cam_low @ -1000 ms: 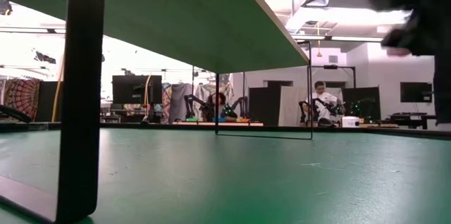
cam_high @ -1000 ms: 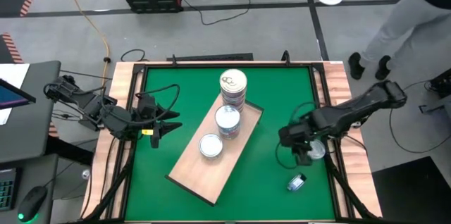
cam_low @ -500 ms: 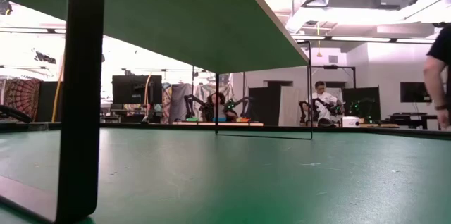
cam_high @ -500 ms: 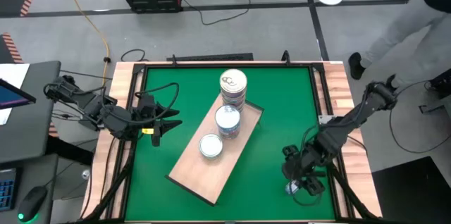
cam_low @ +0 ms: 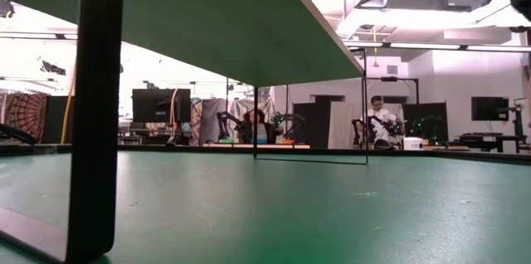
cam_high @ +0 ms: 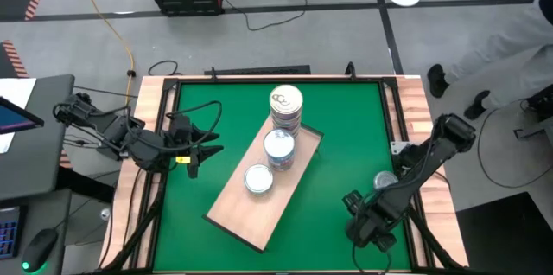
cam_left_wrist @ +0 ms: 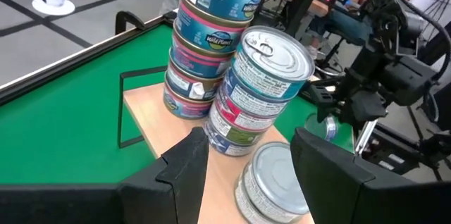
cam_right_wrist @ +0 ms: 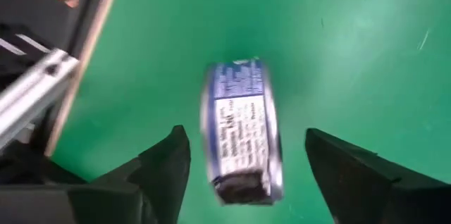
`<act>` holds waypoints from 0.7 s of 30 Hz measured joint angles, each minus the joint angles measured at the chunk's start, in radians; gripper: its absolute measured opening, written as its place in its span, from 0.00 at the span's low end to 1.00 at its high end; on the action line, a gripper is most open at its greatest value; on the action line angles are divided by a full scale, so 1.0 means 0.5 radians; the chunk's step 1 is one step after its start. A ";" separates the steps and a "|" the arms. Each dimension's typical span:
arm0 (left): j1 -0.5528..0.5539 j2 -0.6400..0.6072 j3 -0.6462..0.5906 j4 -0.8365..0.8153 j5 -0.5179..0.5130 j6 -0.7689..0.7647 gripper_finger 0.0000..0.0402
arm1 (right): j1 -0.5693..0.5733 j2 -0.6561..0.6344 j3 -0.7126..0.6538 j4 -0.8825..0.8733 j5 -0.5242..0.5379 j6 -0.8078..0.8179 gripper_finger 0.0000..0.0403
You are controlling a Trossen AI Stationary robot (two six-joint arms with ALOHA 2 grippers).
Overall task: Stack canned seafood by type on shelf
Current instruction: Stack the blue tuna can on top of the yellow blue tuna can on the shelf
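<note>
Overhead, the green bench (cam_high: pixel 346 128) filled the scene, with the tan wooden shelf (cam_high: pixel 233 214) lying slantwise across its middle, running from about seven o'clock to one o'clock. On the shelf stood three stacks of canned seafood: a tall stack (cam_high: pixel 286 109) toward one o'clock, a shorter stack (cam_high: pixel 279 149) touching it at the centre, and a low stack (cam_high: pixel 258 178) beside that. At nine o'clock the left pincer (cam_high: pixel 200 149) hung off the shelf, its fingers partly apart and holding nothing. At five o'clock the right pincer (cam_right_wrist: pixel 246 175) hung over the bare bench, its fingers spread wide either side of a blue-labelled tin (cam_right_wrist: pixel 241 136) lying on its edge, without gripping it. One more silver tin (cam_high: pixel 384 181) sat near the bench's four o'clock rim.
</note>
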 joint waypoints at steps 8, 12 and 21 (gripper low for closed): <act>0.000 -0.001 0.000 -0.018 0.000 0.014 0.48 | -0.001 0.091 -0.057 0.049 -0.072 -0.001 0.55; 0.000 -0.001 0.000 -0.017 0.007 0.043 0.48 | -0.001 0.088 -0.057 0.109 -0.133 -0.004 0.41; 0.000 -0.001 0.000 -0.011 0.021 0.106 0.48 | -0.102 0.088 0.137 0.036 -0.261 0.177 0.42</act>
